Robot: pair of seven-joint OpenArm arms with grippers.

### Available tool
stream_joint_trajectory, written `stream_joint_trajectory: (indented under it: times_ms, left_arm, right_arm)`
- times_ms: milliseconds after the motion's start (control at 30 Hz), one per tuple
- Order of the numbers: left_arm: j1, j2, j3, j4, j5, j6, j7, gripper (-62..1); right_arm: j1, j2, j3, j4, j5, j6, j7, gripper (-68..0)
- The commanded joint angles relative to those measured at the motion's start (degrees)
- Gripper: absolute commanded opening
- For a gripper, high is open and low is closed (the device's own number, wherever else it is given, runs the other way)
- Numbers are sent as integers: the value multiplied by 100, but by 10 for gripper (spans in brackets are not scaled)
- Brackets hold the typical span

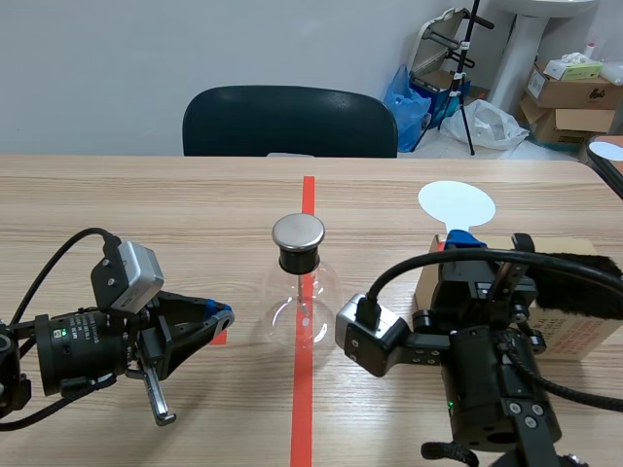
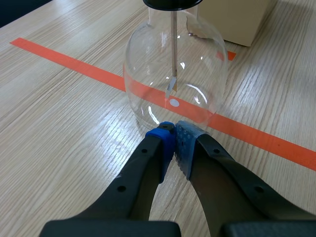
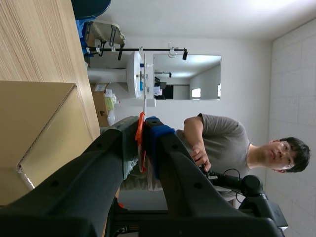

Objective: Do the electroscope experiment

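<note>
Dealing with a glass flask (image 1: pixel 300 309), standing upright mid-table with the orange-red line passing under it. Carrying a black stopper (image 1: pixel 298 259) in the neck, a round metal cap (image 1: pixel 298 232) on top, and a thin rod (image 2: pixel 173 49) hanging down inside the bulb. Judging the flask light, stiff, slick and breakable, likely tipping under a sideways push. Taking hold, if needed, at the stopper and neck rather than the curved bulb, though probably needing only a touch at the cap.

Lying low just left of the flask: left gripper (image 2: pixel 174 129), pads clenched together on nothing, tips pointing at the base of the bulb and almost meeting the glass.

Standing right of the flask and pointing level toward the far side of the table: right gripper (image 1: pixel 465 240), clamping the stem of a paddle (image 1: pixel 456 202), with its white disc held out level beyond the fingertips, well clear of the cap.

Sitting further right of the flask, behind that arm: a cardboard box (image 1: pixel 574 292). Standing beyond the flask, past the far table edge: a dark chair (image 1: pixel 290 122).
</note>
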Motion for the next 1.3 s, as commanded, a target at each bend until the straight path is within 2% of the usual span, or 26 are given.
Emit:
stream_joint_trajectory:
  times_ms: [0, 167, 300, 867, 1067, 1267]
  left_arm:
    - [13, 24, -59, 144, -79, -9, -114, -592]
    - [13, 24, -59, 144, -79, -9, -114, -592]
    - [13, 24, -59, 144, -79, -9, -114, -592]
    - [13, 24, -59, 144, -79, -9, -114, -592]
    - [13, 24, -59, 144, -79, -9, -114, -592]
    - [13, 24, -59, 144, -79, -9, -114, -592]
  right_arm:
    - [39, 15, 55, 144, -39, -79, 2, -667]
    - [39, 15, 55, 144, -39, -79, 39, -667]
    - [39, 15, 55, 144, -42, -79, 306, -666]
    - [39, 13, 55, 144, -42, -79, 2500, -667]
    - [39, 13, 55, 144, -42, -79, 3051, -667]
    - [39, 13, 55, 144, -42, -79, 3248, -667]
